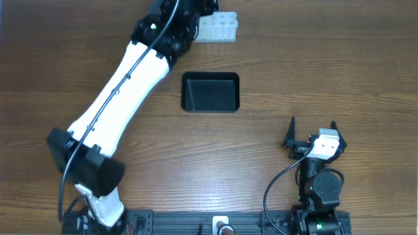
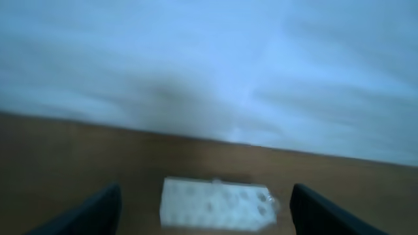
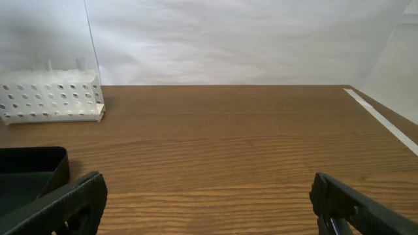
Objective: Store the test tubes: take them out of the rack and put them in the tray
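The white test tube rack (image 1: 218, 28) stands at the table's far edge, and clear tube tops rise faintly from the rack (image 3: 52, 98) in the right wrist view. My left gripper (image 2: 206, 196) is open, lifted high above the table, with nothing between its fingers. The black tray (image 1: 210, 92) sits mid-table, and its inside looks bare. My right gripper (image 1: 313, 124) rests open near the table's front right, well away from both; in its wrist view the right gripper (image 3: 209, 183) has a corner of the tray (image 3: 29, 171) beside one finger.
The brown wooden table (image 1: 339, 59) is bordered by a white backdrop (image 3: 228, 39) along its far edge. The left arm (image 1: 124, 85) stretches diagonally over the left half of the table.
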Robot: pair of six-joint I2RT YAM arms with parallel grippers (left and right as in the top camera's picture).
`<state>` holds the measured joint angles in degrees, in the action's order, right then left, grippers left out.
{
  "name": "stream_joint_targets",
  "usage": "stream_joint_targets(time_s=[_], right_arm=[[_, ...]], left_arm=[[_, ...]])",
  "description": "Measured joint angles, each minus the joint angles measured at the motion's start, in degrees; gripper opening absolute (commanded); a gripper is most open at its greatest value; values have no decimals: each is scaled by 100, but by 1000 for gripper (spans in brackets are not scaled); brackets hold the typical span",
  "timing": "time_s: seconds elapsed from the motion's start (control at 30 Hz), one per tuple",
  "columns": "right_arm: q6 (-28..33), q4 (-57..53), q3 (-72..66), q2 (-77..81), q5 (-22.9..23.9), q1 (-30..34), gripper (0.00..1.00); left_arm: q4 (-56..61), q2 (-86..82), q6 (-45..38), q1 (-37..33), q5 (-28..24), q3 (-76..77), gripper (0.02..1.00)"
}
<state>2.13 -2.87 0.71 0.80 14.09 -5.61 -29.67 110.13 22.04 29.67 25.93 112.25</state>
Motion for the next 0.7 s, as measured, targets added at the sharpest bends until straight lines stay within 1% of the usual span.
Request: stream_joint_targets(time_s=[0.13, 0.17, 0.37, 0.53, 0.7], right_arm=[[2, 2, 0, 0, 2, 0, 991], [2, 0, 0, 0, 2, 0, 991], [4, 0, 0, 0, 2, 0, 991], [2, 2, 0, 0, 2, 0, 993], [0, 0, 0, 0, 2, 0, 993]], left_arm=[[444, 553, -570, -352, -463, -2, 847], [575, 752, -739, -459, -671, -2, 849], [992, 1508, -1405, -798, -1526, -31, 858], [1298, 1775, -1755, -837, -2006, -33, 858], [1436, 1921, -1952, -831, -2310, -33, 855]])
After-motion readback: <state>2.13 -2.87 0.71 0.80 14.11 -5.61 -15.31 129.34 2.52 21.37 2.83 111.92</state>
